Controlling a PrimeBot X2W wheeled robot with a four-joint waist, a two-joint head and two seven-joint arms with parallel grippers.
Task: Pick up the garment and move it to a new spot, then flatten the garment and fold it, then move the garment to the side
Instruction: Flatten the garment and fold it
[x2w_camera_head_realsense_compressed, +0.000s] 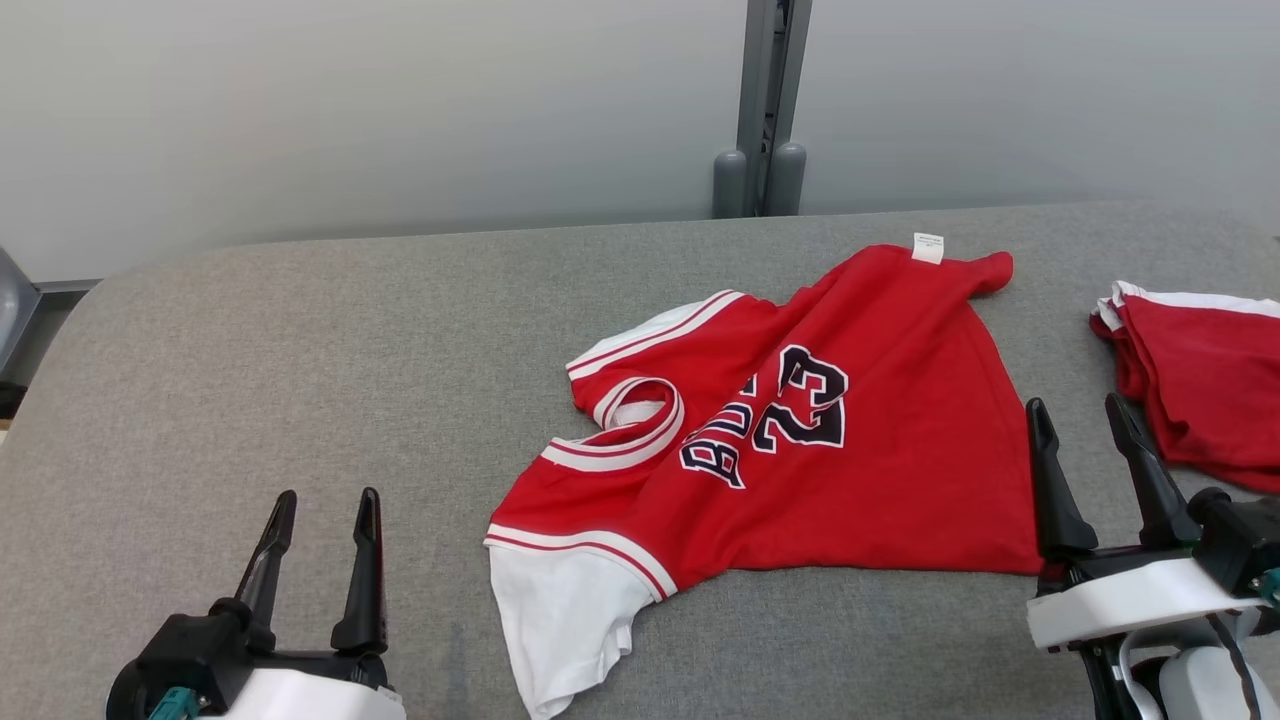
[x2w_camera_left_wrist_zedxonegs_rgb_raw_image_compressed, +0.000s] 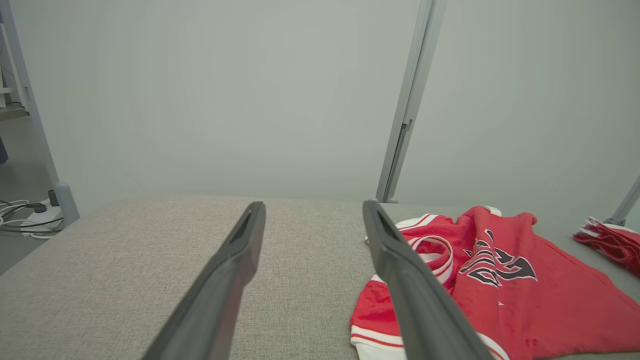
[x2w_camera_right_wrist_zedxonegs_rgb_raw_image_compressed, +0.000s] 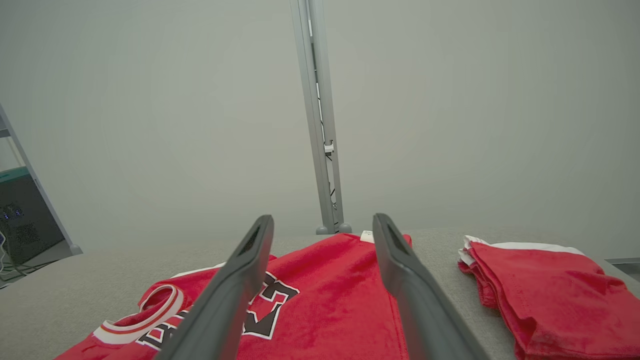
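A red jersey (x2w_camera_head_realsense_compressed: 800, 450) with white sleeves and a dark "23" lies crumpled on the grey table, neck toward the left, one white sleeve (x2w_camera_head_realsense_compressed: 560, 620) near the front edge. The same jersey (x2w_camera_left_wrist_zedxonegs_rgb_raw_image_compressed: 500, 285) (x2w_camera_right_wrist_zedxonegs_rgb_raw_image_compressed: 325, 300) appears in both wrist views. My left gripper (x2w_camera_head_realsense_compressed: 325, 500) hovers open at the lower left, well clear of the cloth. At the jersey's lower right corner my right gripper (x2w_camera_head_realsense_compressed: 1085, 410) is open, fingers empty and well above the table.
A folded stack of red garments (x2w_camera_head_realsense_compressed: 1210, 380) sits at the table's right edge, close to my right gripper. A grey post (x2w_camera_head_realsense_compressed: 765, 110) stands behind the table (x2w_camera_head_realsense_compressed: 300, 380) against a pale wall.
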